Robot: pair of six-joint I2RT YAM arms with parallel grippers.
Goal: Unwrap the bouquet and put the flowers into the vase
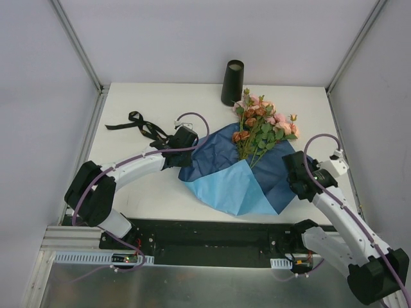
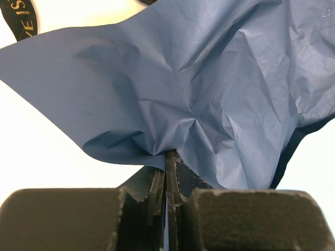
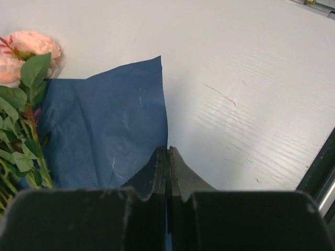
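Evidently the unwrapping was nearly done: the black ribbon (image 1: 138, 123) lay loose at ten o'clock, and the blue paper (image 1: 221, 176) was spread on the surface (image 1: 160, 200) with the flowers (image 1: 263, 125) across it, heads toward one o'clock, near the vase (image 1: 232, 82) at twelve. The left end effector (image 2: 168, 157) pinched the sheet's nine o'clock edge, the right end effector (image 3: 167, 152) its three o'clock edge. Next, one would likely need to release and take the stems.

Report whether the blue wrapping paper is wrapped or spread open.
Spread open: the blue wrapping paper lies open at the sides under the flowers, its lower part still folded over the stems, and the black ribbon lies untied beside it.
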